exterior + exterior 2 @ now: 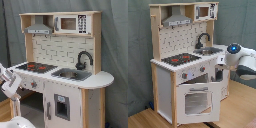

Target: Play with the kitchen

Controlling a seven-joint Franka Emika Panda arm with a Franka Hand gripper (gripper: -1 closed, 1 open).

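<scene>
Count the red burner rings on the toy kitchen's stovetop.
2. Both sit on the black stovetop beside the sink: one burner ring nearer the first exterior view's left, the other burner ring closer to the sink. More may be hidden.

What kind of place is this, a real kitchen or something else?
Probably a lab or studio setup, not a real kitchen: a toy play kitchen stands before a grey curtain backdrop, with a robot arm beside it.
</scene>
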